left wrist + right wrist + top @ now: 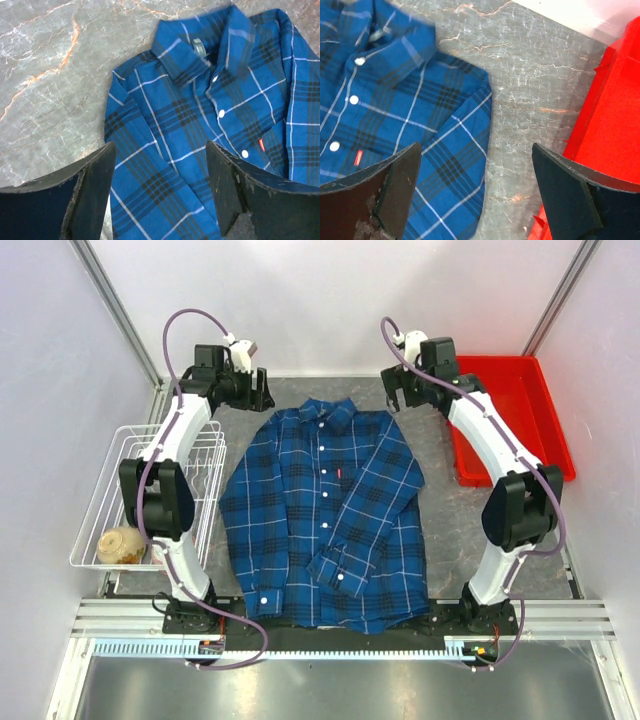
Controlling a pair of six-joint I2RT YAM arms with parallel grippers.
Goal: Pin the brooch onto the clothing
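Clothing [320, 510], one blue-and-black plaid shirt, lies flat and face up at the centre of the grey marbled desk [450, 530], collar toward the top of the overhead view. One sleeve is folded across its front. Two arms reach up the frame. The left end effector [256, 392] sits just off the shirt's upper left shoulder and the right end effector [396, 392] just off its upper right. Both have their fingers spread wide and hold nothing.

One red bin [510, 410] stands at the upper right. One wire basket [110, 490] at the left holds one round tan object [120, 545].

Each wrist view cuts the shirt off at the frame edge and shows three white buttons and one red tag [262, 144]. A small grey item [199, 47] at the collar is too blurred to identify.

Bare desk runs between shirt and bin. The gap to the basket is narrower, and the hem reaches the arm bases.
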